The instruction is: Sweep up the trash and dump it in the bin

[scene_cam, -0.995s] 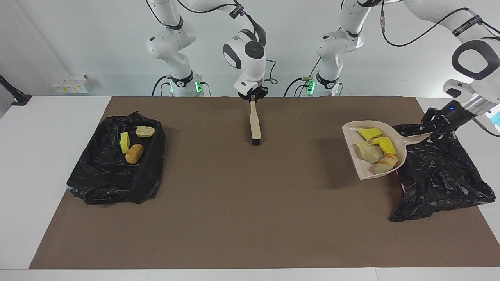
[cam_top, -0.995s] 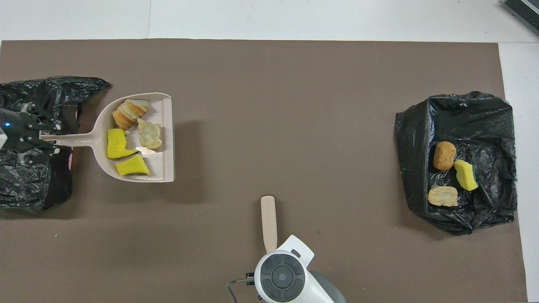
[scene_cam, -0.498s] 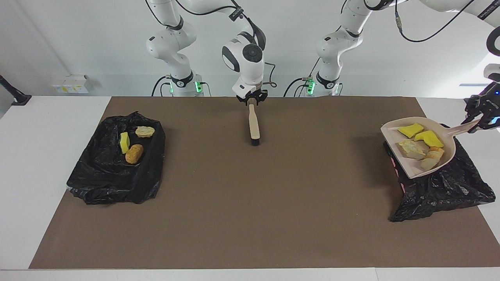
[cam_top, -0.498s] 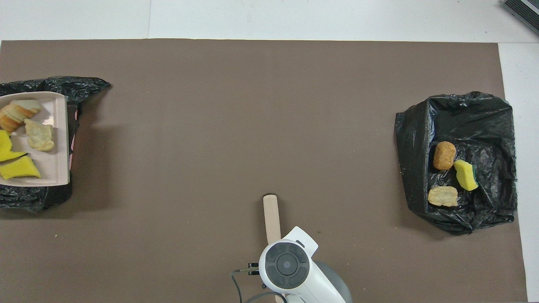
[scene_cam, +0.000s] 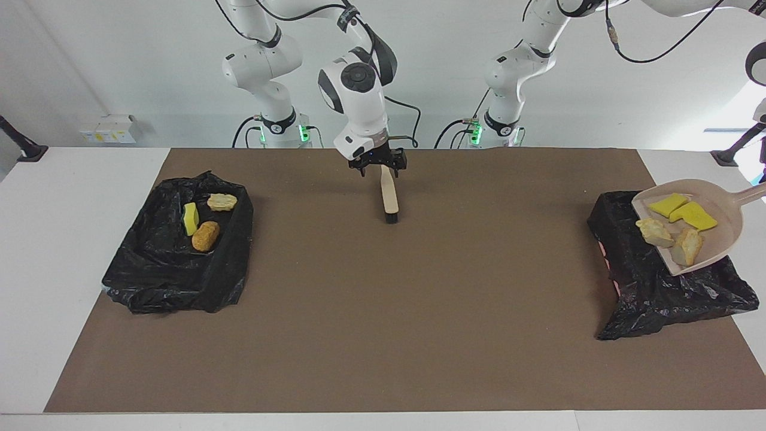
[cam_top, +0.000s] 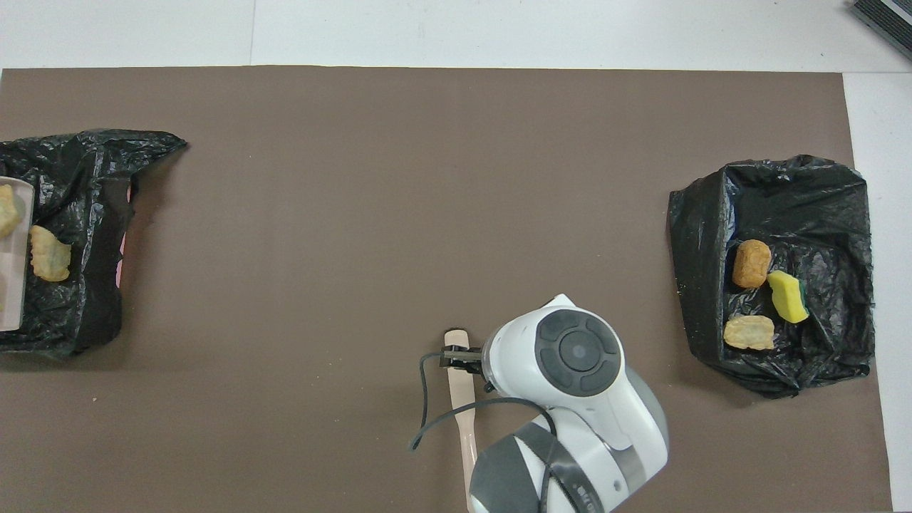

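The beige dustpan hangs tilted over the black-bagged bin at the left arm's end of the table. Two yellow sponge pieces and one beige foam chunk of the trash lie in it; another chunk is dropping off its edge. Its handle runs out of the facing view to my left gripper, which does not show. In the overhead view only the dustpan's edge and two chunks show over the bin. My right gripper stands open above the bristle end of the beige brush, which lies on the mat.
A second black-bagged bin at the right arm's end holds an orange-brown lump, a green-backed yellow sponge and a beige chunk. A brown mat covers the table. In the overhead view the right arm covers part of the brush.
The left arm carried the loaded dustpan sideways over the bin at its end and tilted it. The right gripper opened off the brush handle and its arm rose over the brush.
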Controlling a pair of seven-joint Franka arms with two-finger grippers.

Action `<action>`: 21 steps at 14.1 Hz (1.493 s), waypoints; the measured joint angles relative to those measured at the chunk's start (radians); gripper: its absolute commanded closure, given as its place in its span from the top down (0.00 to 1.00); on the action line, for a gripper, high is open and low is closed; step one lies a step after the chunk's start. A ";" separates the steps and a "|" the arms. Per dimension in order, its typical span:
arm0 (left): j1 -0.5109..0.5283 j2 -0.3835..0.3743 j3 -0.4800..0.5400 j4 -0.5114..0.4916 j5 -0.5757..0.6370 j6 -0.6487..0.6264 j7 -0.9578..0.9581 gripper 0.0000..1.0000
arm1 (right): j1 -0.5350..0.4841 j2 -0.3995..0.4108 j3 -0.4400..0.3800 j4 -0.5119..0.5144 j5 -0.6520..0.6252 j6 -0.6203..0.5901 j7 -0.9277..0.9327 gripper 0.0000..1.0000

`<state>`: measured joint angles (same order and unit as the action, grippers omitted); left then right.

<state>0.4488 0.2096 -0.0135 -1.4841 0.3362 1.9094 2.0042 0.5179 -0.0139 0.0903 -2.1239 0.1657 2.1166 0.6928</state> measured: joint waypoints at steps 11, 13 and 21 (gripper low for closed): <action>-0.183 -0.072 -0.007 -0.050 0.534 -0.005 -0.238 0.00 | -0.363 -0.012 -0.090 0.282 -0.131 -0.303 -0.372 1.00; -0.192 -0.097 -0.009 -0.052 0.550 -0.007 -0.238 0.00 | -0.364 -0.020 -0.150 0.352 -0.155 -0.394 -0.445 1.00; -0.235 -0.135 -0.031 -0.070 0.160 -0.155 -0.352 0.00 | -0.452 -0.057 -0.231 0.592 -0.156 -0.667 -0.608 1.00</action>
<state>0.2141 0.0750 -0.0440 -1.5544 0.4967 1.7546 1.6517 0.0658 -0.0708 -0.1410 -1.5317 0.0093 1.4498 0.0845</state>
